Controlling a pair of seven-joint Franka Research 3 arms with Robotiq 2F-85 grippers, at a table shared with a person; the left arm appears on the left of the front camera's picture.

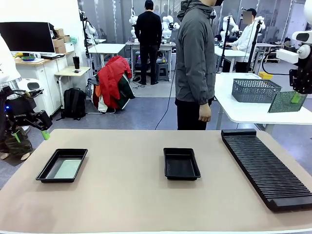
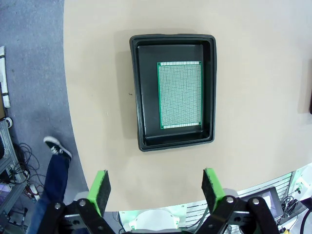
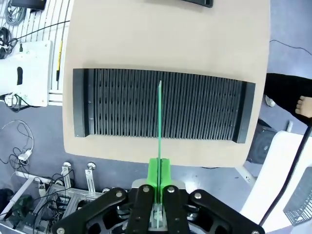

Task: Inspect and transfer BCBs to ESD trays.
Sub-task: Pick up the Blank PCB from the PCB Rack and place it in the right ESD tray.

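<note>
right gripper [image 3: 159,168] is clamped tight on a bcb [image 3: 159,122], pinching one long edge toward one end. from the wrist cam the bcb is edge-on, just a thin green line, long axis running straight out from the fingers and crossing over the rack [image 3: 117,105] below. that arm is up high, out past the table's [image 1: 122,204] right edge, with the bcb hanging in the air clear of the table.

left gripper [image 2: 156,187] is spread wide with nothing between the pads. it hangs off the table's left edge, raised, looking down at the left tray [image 2: 136,97]. second bcb [image 2: 179,95] lies flat on that tray's floor, long axis along the tray's long side, sitting closer to one long wall than the other. left tray is near the left edge, middle tray [image 1: 180,150] about mid-table, rack along the right edge.
</note>
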